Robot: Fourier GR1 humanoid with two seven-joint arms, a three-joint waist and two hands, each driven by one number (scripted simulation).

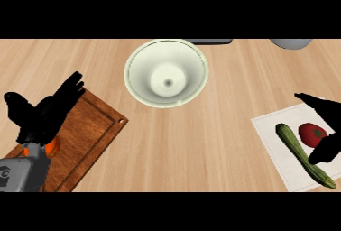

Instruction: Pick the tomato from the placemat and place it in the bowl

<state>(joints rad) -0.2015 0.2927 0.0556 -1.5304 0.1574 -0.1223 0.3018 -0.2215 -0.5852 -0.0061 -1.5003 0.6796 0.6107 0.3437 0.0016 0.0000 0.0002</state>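
Red tomato (pixel 311 133) lies on the placemat (pixel 272 144) between your right hand's (pixel 329 146) spread fingers, ungrasped; open table (pixel 200 144) stretches left to the bowl (pixel 148 63).

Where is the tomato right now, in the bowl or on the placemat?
On the placemat. The tomato lies on the white placemat beside the cucumber, and the bowl holds nothing.
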